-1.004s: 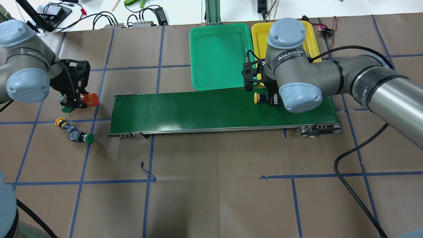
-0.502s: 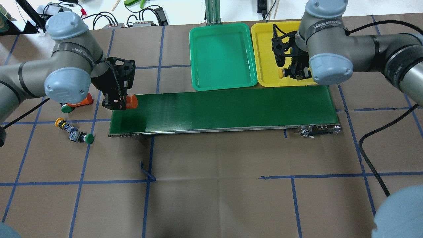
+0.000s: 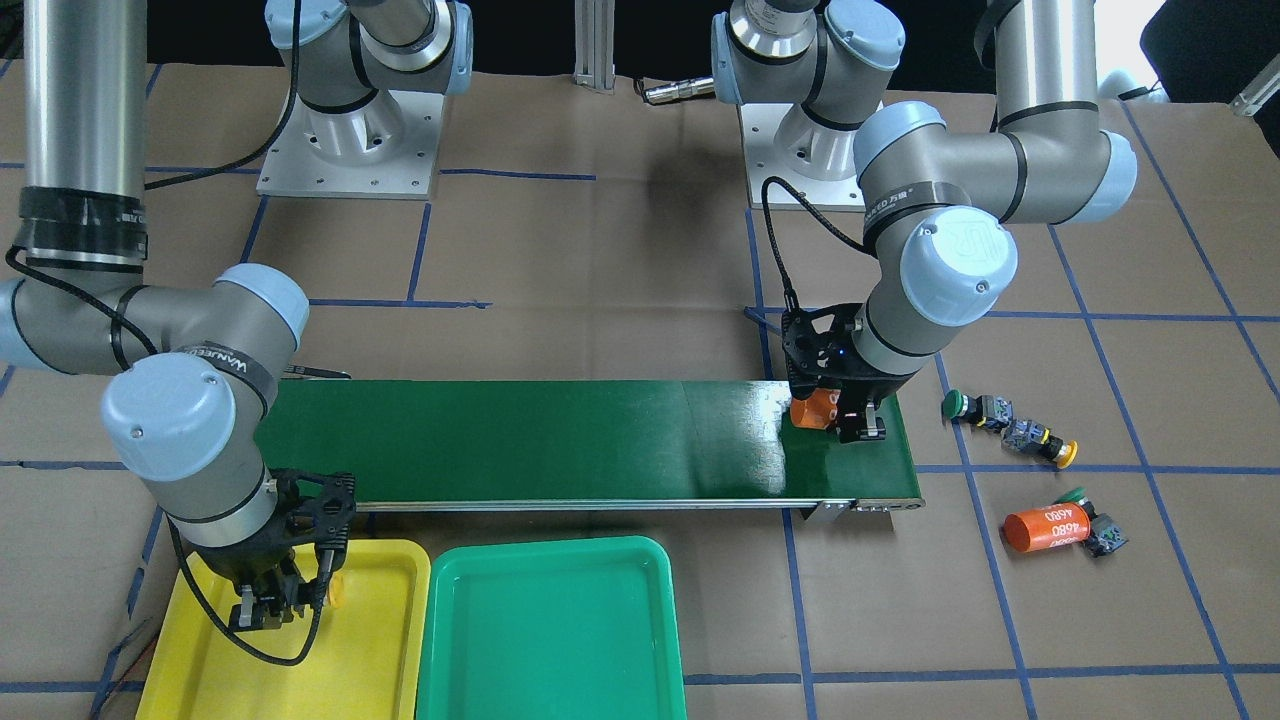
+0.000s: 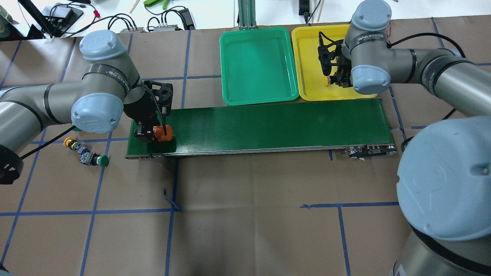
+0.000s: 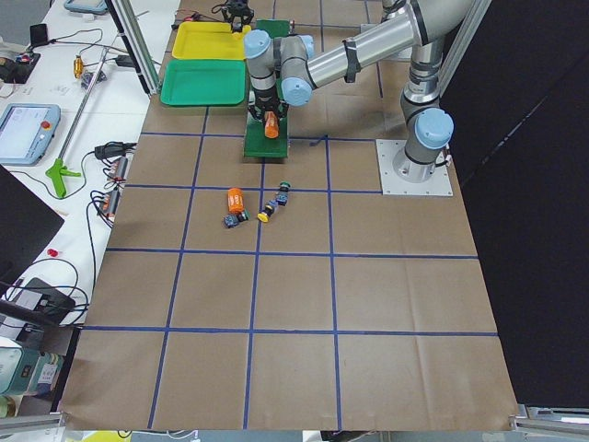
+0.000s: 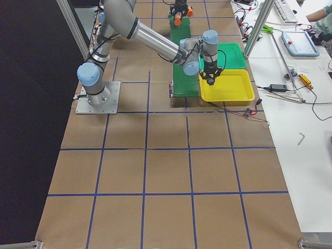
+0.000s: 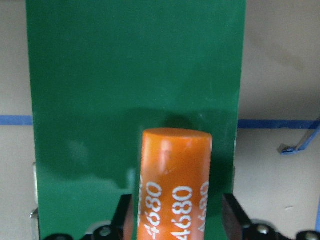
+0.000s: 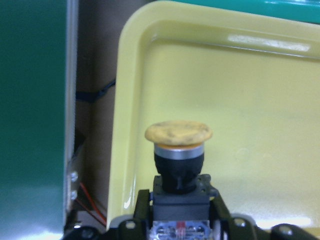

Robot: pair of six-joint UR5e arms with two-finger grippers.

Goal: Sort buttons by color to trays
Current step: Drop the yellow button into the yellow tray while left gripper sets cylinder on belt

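My right gripper (image 4: 337, 79) is shut on a yellow-capped button (image 8: 178, 145) and holds it just over the yellow tray (image 4: 307, 57), near the tray's belt-side edge. The green tray (image 4: 257, 61) lies beside it, with nothing in it. My left gripper (image 4: 156, 134) is opening around an orange "4680" cylinder (image 7: 175, 185) over the left end of the dark green conveyor belt (image 4: 268, 122). A yellow button (image 4: 69, 142) and a green button (image 4: 102, 160) lie end to end on the table left of the belt. Another green button (image 3: 1090, 518) lies beside a second orange cylinder (image 3: 1045, 527).
The belt runs across the table in front of both trays. Cables, power supplies and tools lie beyond the table's far edge (image 4: 153, 23). A loose strip of blue tape (image 4: 170, 199) sticks up near the belt's left end.
My left gripper lifted an orange cylinder from the table and carried it right onto the belt's left end. My right gripper took the yellow button off the belt and carried it over the yellow tray.
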